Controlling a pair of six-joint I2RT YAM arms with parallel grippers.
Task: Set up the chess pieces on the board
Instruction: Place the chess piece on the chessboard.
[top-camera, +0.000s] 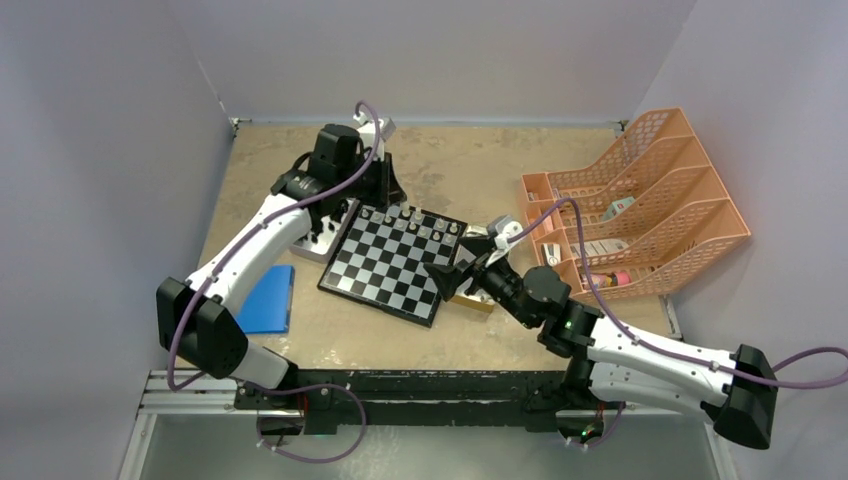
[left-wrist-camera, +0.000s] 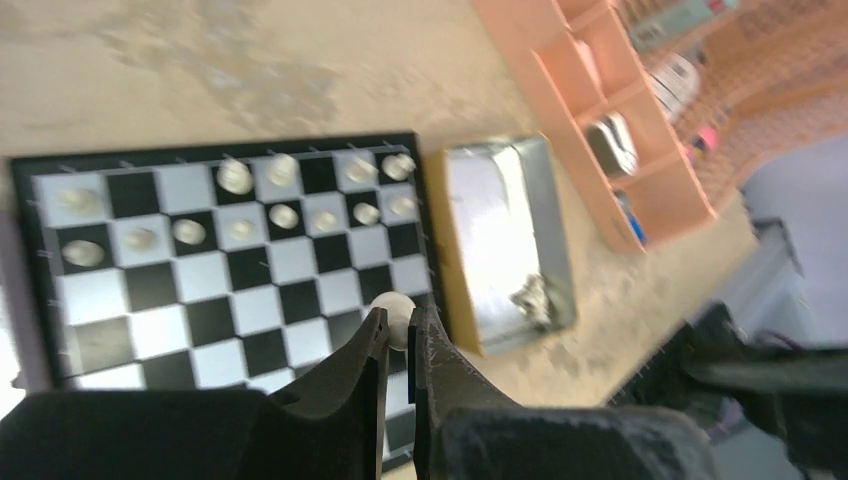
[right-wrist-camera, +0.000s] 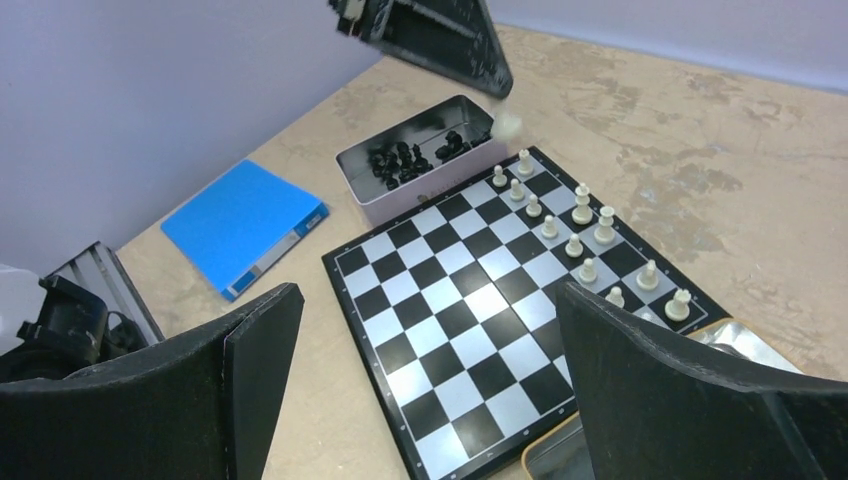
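Right wrist view: cream-white pieces (right-wrist-camera: 582, 205) part-fill two rows at the 2 o'clock edge of the board (right-wrist-camera: 450, 320). The black pieces (right-wrist-camera: 410, 160) lie unplaced in the tray (right-wrist-camera: 420, 195) at 11 o'clock. Left gripper (left-wrist-camera: 398, 328) is clamped on one white piece (left-wrist-camera: 398, 310); the jaws of the right gripper (right-wrist-camera: 428, 295) stand wide apart.

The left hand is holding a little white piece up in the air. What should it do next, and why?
Probably lower it onto an empty back-row square, then let go. The left hand is shut on the white piece, hanging above the board near its corner. The white back row has gaps; the pawn row looks full.
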